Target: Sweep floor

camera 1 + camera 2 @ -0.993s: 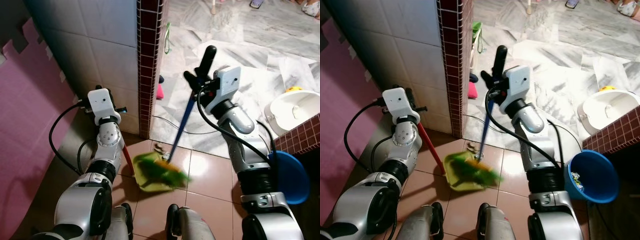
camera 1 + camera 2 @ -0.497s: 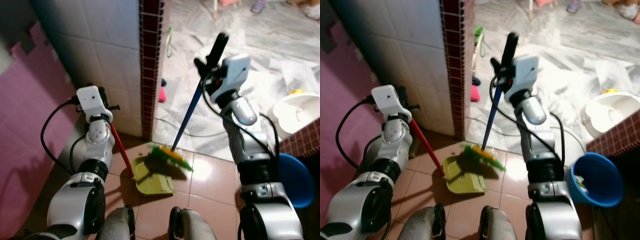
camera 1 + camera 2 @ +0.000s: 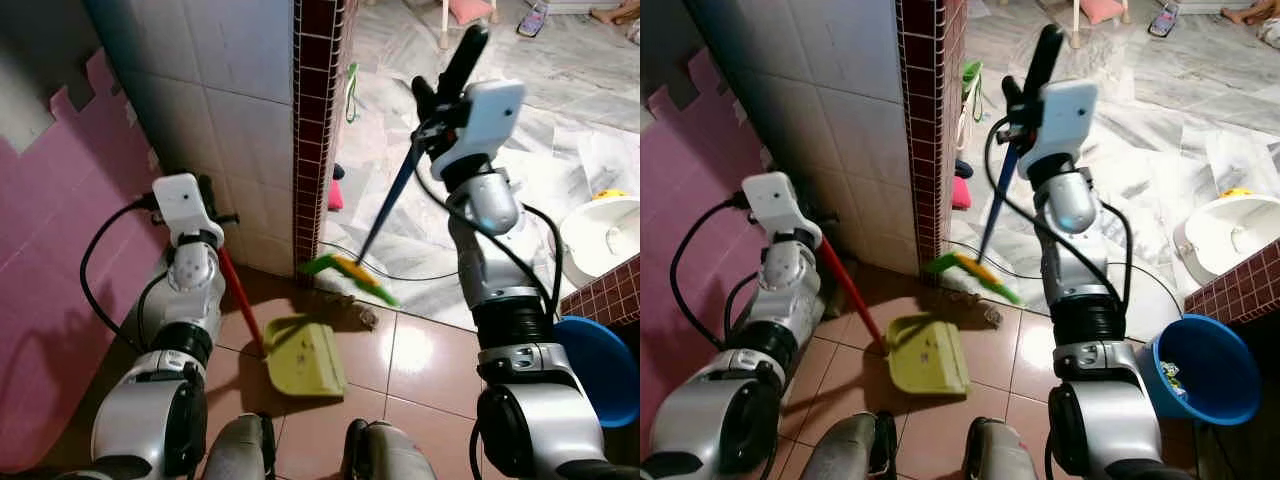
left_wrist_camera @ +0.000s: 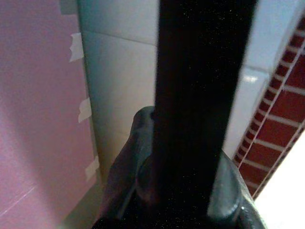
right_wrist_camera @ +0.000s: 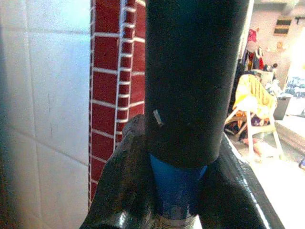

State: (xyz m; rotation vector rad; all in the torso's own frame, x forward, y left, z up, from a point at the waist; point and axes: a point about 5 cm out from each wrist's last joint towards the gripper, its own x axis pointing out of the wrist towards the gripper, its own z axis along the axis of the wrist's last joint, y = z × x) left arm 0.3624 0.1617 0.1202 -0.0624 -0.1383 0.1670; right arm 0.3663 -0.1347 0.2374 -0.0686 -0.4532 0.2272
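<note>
Right tool (image 3: 432,88): clamped on the broom (image 3: 400,190) handle, raised by the brick pillar (image 3: 315,120).
Broom head (image 3: 348,275): lifted off the floor (image 3: 420,350), beyond the dustpan (image 3: 302,357).
Left tool (image 3: 205,190): gripping the dustpan's red handle (image 3: 238,305).
Dustpan: resting on the floor tiles.
Debris (image 3: 362,316): near the tile edge.

The broom (image 3: 352,272) has a blue shaft with a black grip at the top and green and yellow bristles, and it leans tilted near the brick pillar's foot. The yellow-green dustpan (image 3: 303,356) lies flat on the brown tiles just below it, its red handle (image 3: 240,302) slanting upward.
</note>
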